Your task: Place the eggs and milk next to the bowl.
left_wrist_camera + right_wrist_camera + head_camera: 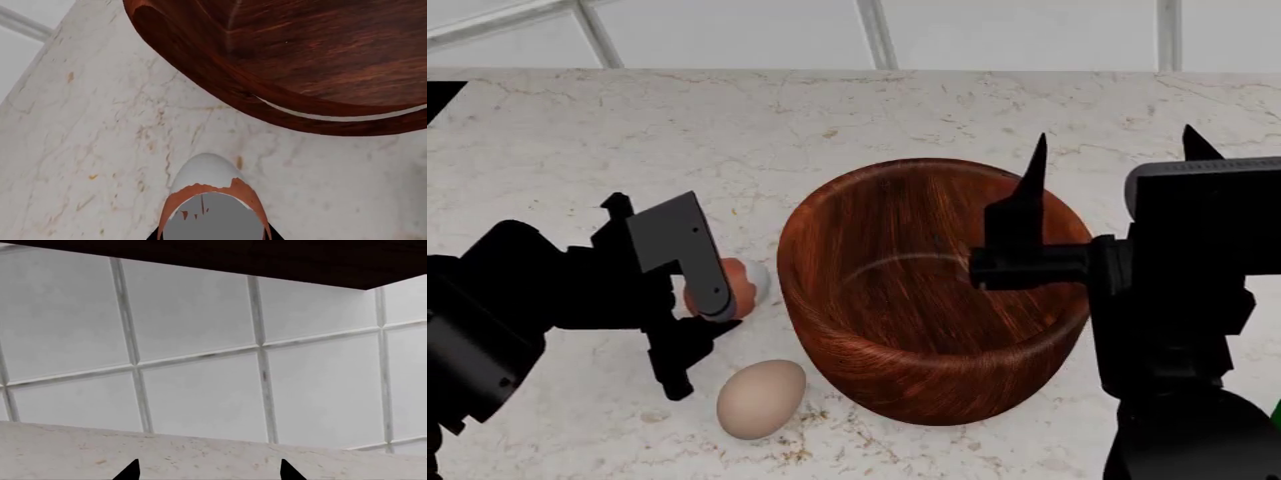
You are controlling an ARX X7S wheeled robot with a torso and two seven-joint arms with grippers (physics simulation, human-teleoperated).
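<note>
The dark wooden bowl (pixel 934 290) stands in the middle of the marble counter (pixel 587 150). My left gripper (pixel 711 303) is shut on the reddish-brown egg (pixel 737 280), holding it just left of the bowl's wall. In the left wrist view that egg (pixel 207 172) fills the jaws, whitish end forward, with the bowl (pixel 300 60) close ahead. The pale beige egg (pixel 761 398) lies on the counter near the bowl's front left. My right gripper (pixel 1113 150) is raised over the bowl's right rim, open and empty (pixel 208 472). The milk is out of view.
A white tiled wall (pixel 868 30) runs along the counter's far edge. In the right wrist view I see mostly that wall (pixel 200 355) and a strip of counter (pixel 67 450). A green sliver (pixel 1276 415) shows at the right edge behind my right arm.
</note>
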